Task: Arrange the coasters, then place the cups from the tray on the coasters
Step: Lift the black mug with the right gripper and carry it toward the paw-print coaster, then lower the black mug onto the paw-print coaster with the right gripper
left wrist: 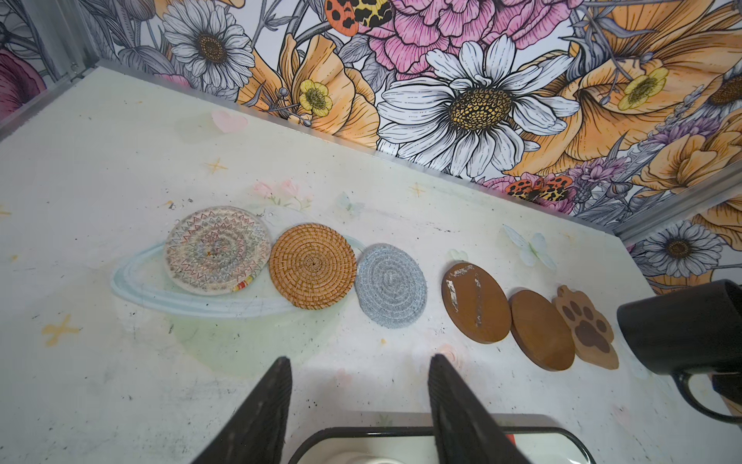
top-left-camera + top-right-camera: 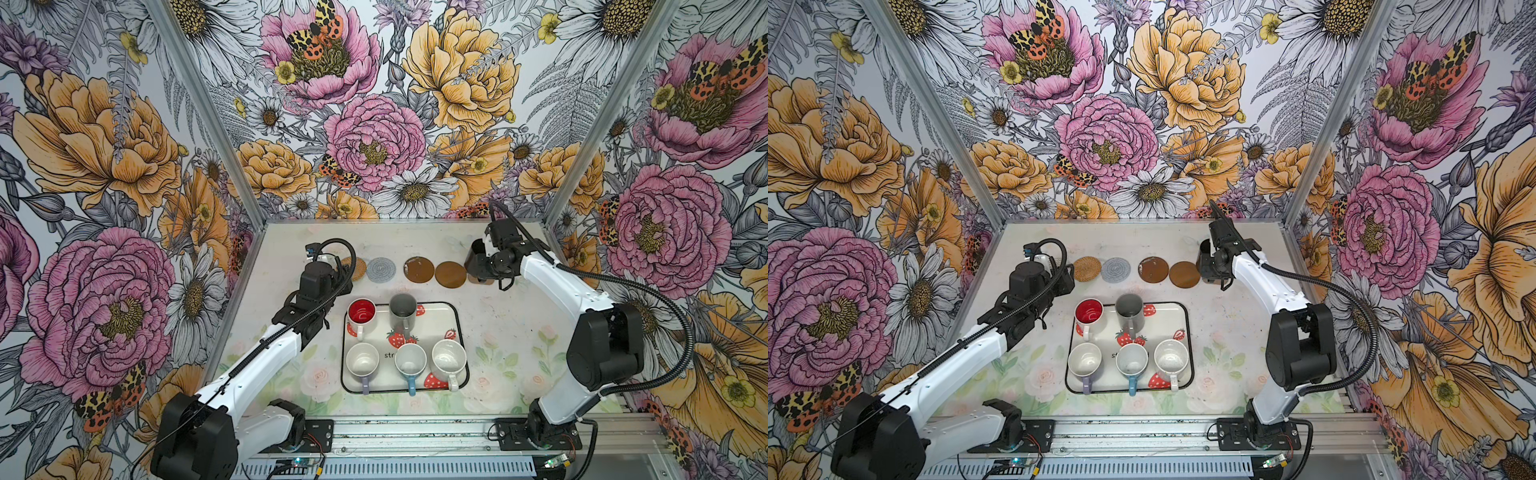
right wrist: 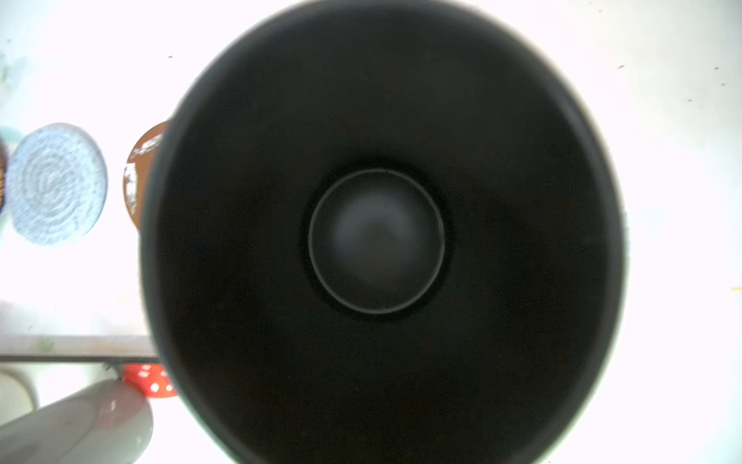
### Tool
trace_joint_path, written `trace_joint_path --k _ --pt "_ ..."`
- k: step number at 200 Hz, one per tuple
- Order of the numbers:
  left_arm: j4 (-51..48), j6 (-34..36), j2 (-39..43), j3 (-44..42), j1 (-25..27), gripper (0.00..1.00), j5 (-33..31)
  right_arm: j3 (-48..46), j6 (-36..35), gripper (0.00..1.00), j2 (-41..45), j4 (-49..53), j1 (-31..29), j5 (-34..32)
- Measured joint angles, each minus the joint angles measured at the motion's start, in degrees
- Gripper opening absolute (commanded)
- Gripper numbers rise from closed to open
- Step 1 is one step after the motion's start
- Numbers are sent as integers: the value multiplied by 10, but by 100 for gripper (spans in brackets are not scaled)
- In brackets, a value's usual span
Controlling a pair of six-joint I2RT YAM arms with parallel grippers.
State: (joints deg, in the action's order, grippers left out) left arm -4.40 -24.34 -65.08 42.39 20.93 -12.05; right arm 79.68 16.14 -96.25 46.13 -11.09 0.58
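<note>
I take the tray [image 2: 460, 332] as my mark. Along its near side I see three cups in a row: the lilac cup [image 2: 362, 360] at its left corner, the light blue cup [image 2: 410, 360] in the middle and the speckled white cup [image 2: 449, 357] at its right corner. Their handles all point toward me. On the tray's far side stand the red-inside cup [image 2: 361, 313] and, just beside it, the grey cup [image 2: 402, 311].

Just past the tray's far left edge my left tool [image 1: 359, 359] hangs over the bench [image 2: 511, 332]. Its jaws are moderately wide, with nothing between them.

Beyond the tray the coasters lie in a line along its far edge. From the left come the multicoloured woven coaster [image 1: 218, 248], the tan woven coaster [image 1: 312, 266] and the grey woven coaster [image 1: 390, 286], edge to edge. After a gap come the scuffed brown disc [image 1: 475, 303], the plain brown disc [image 1: 542, 330] and the paw coaster [image 1: 586, 325], packed close.

Past the tray's far right corner, at the paw end of the line, my right tool [image 2: 483, 270] is narrow and clamped on the black cup [image 1: 682, 329]. Its wrist view looks straight down into the cup's dark inside. I cannot tell whether the cup's base rests on anything.
</note>
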Motion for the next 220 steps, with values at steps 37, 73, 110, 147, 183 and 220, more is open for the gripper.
trace_joint_path --k 37,73,110,147,183,220 --pt "7 -13 -19 0 -14 55 17 22 -13 0 -34 2 19 11" --pt "13 -22 -29 0 -8 54 30 36 -23 0 -62 4 30 27" --pt "15 -23 -28 0 -7 55 30 42 -23 0 -80 5 35 30" --pt "15 -23 -28 0 -7 54 30 60 -25 0 -96 8 40 25" --pt "16 -23 -28 0 -7 55 29 73 -27 0 -120 9 44 21" --pt "16 -23 -28 0 -7 55 29 85 -28 0 -136 13 44 16"
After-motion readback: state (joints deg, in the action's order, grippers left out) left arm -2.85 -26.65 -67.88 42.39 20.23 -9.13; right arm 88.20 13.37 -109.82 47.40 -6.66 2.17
